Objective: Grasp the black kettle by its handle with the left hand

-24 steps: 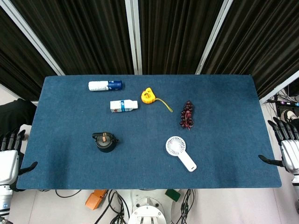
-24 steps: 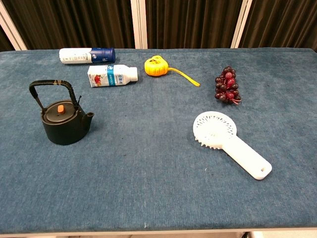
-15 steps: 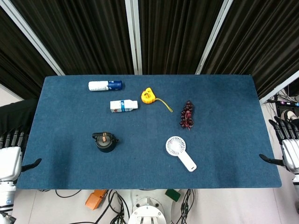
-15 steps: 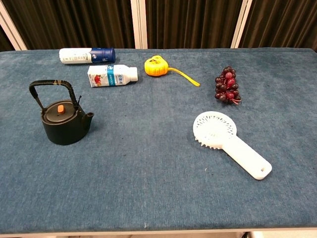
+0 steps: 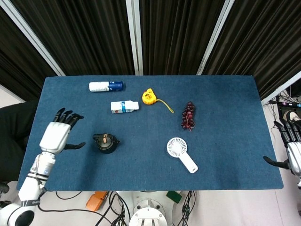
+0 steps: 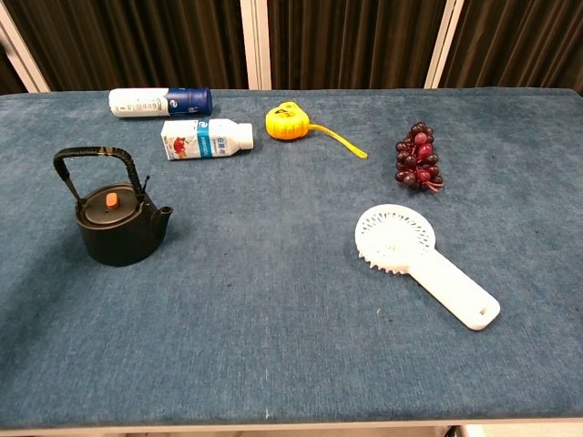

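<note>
On the left half of the blue-covered worktop [image 5: 225, 103], toward the near edge, the black kettle [image 6: 118, 223] stood upright and clear of every other item. Its body was squat, round and matte black, with a flat lid carrying a small orange knob at the centre and a short spout projecting to the right in the chest view. Its handle [image 6: 96, 164] was a raised bail arching over the lid, dark with a wrapped or ribbed texture and a lighter patch along the top. The left hand [image 5: 59, 134] was positioned above the worktop just to the left of the kettle, released, with fingers spread and the thumb extended toward the kettle, not touching it; it did not appear in the chest view. The right hand [image 5: 290, 148] was located off the right edge of the worktop, released, fingers apart, holding nothing. Farther back lay a white and blue bottle [image 5: 106, 86], a small white bottle [image 5: 124, 107] and a yellow tape measure [image 5: 148, 96]. To the right lay a bunch of dark grapes [image 6: 417, 167] and a white handheld fan [image 6: 421, 260].
</note>
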Controlling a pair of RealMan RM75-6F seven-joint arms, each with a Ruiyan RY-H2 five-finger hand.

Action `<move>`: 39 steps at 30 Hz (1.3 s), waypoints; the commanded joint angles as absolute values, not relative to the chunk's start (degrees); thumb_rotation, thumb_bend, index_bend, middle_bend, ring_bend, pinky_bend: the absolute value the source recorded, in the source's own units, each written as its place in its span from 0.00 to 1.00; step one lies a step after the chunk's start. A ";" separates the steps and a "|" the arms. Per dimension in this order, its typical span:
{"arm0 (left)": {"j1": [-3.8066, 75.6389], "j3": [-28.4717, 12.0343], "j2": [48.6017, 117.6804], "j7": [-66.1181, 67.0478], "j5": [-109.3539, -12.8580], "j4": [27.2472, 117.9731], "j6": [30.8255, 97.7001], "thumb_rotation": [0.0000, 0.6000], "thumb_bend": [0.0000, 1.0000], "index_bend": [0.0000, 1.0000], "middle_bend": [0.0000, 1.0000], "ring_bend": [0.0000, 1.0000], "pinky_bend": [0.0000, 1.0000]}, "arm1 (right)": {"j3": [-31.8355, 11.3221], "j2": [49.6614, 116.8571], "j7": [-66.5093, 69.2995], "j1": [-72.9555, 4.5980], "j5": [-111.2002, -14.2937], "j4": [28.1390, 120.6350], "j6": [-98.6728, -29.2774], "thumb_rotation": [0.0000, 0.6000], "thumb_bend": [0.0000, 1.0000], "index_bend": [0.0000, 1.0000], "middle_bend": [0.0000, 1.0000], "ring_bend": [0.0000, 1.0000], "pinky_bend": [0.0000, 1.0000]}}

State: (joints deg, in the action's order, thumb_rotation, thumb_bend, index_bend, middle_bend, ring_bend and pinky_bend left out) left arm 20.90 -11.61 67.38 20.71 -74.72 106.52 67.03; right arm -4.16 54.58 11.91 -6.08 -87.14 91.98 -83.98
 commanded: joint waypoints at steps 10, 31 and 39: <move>31.63 -12.16 74.99 37.37 -57.06 108.62 61.91 0.33 0.03 0.40 0.43 0.30 0.00 | -3.99 54.89 12.52 -5.73 -86.41 91.17 -83.54 1.00 0.00 0.00 0.03 0.00 0.00; 36.11 -8.57 79.96 41.61 -49.82 107.18 65.32 0.14 0.01 0.53 0.55 0.41 0.00 | -4.05 55.54 13.10 -6.29 -86.20 90.18 -82.25 1.00 0.00 0.00 0.03 0.00 0.00; 36.94 -7.39 80.14 41.24 -49.64 107.98 65.48 0.14 0.01 0.56 0.60 0.45 0.00 | -4.02 55.60 12.96 -6.37 -86.18 90.21 -82.04 1.00 0.00 0.00 0.03 0.00 0.00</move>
